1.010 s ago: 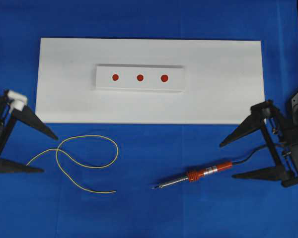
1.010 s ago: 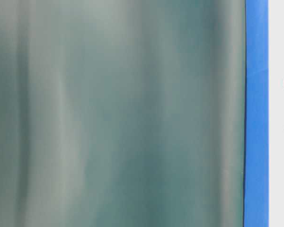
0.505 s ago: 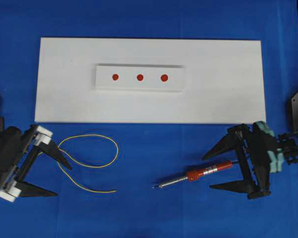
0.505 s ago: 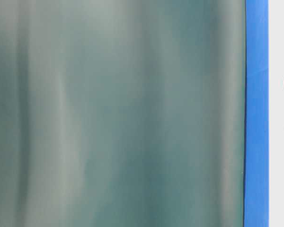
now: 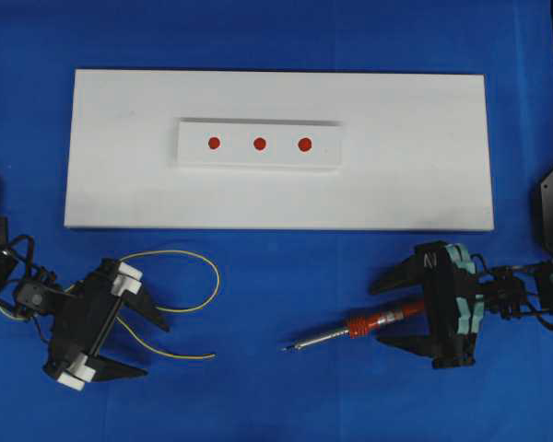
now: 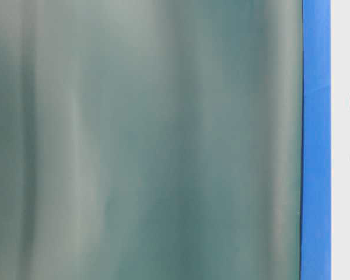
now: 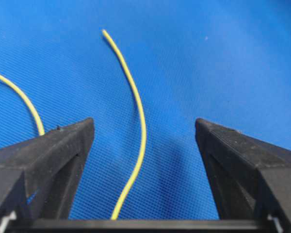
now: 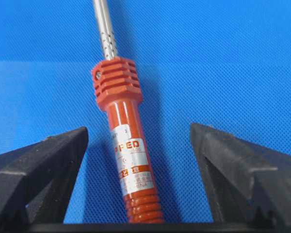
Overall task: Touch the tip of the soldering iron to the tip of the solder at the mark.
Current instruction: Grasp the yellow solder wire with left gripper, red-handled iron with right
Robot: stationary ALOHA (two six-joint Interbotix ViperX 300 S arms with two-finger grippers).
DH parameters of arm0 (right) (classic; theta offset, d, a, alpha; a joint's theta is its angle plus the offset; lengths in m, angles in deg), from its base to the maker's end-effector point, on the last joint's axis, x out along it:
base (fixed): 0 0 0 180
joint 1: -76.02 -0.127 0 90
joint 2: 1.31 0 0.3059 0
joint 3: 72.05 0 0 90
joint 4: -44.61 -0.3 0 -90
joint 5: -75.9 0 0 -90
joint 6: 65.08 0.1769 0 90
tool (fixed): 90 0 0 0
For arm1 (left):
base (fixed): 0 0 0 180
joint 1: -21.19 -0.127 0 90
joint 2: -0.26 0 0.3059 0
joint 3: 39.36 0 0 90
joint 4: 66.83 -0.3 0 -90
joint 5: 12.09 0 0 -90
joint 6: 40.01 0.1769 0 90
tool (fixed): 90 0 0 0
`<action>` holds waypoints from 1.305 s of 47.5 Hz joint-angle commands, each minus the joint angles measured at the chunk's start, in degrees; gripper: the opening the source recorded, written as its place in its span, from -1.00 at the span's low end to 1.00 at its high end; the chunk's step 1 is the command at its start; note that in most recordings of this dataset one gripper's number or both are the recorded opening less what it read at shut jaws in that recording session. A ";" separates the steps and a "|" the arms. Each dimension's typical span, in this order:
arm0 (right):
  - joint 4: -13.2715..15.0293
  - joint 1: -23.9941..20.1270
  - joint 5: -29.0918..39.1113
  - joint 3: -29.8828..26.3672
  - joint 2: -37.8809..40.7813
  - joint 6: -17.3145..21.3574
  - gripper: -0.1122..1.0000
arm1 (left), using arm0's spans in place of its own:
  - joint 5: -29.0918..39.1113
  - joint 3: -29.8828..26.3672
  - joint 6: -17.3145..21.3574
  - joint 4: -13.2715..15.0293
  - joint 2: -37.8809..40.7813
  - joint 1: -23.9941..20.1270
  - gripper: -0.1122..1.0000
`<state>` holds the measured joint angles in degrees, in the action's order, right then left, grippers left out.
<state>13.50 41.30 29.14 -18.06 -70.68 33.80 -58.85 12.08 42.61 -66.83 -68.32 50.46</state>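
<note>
Red-orange, the soldering iron (image 8: 128,160) lies between the spread, empty jaws of the right gripper (image 8: 138,141); the yellow solder (image 7: 136,131) runs likewise between the left gripper (image 7: 144,133)'s parted jaws. This looks like the pickup step: each must next close squarely.

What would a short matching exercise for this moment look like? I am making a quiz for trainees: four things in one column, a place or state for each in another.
Things:
1. soldering iron
2. solder
3. red dots
4. white board

Places or states:
A. in a row on the raised white block
B. lying on the blue cloth, handle between the open right gripper's fingers
C. thin yellow wire, a stretch running between the open left gripper's fingers
D. flat on the cloth, beyond both tools

Pairs: 1-B, 2-C, 3-A, 4-D
</note>
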 commanded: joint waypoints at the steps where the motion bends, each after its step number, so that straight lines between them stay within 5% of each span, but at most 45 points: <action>1: -0.18 -0.09 -0.53 -0.79 0.00 0.09 0.61 | -0.62 -0.70 0.00 0.09 -0.09 0.09 0.60; 9: -0.18 -0.09 -0.79 -1.23 1.05 0.00 0.46 | -0.53 -0.79 0.09 0.09 0.09 0.18 0.46; 16: -0.18 -0.18 -1.76 -1.32 2.20 -0.18 0.31 | -0.18 -0.70 0.18 0.09 0.09 0.09 0.13; 26: -0.18 -0.09 -3.60 -1.14 3.25 -0.79 -0.50 | 2.11 -1.49 0.18 0.18 0.18 0.09 -0.56; 30: -0.18 -0.09 -3.60 -1.14 3.25 -1.05 -0.69 | 3.34 -1.85 0.18 0.35 0.35 0.09 -0.74; 48: 0.09 0.00 -1.58 -1.41 0.62 -1.85 -0.68 | 8.53 -3.25 0.09 0.44 -2.99 -0.97 -0.75; 62: -0.09 2.11 14.24 -1.85 -14.41 -9.32 -0.68 | 29.00 -7.47 0.09 0.44 -16.35 -3.16 -0.75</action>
<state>13.33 42.53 38.98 -18.94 -80.00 25.98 -34.68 6.63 42.70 -66.57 -80.53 47.99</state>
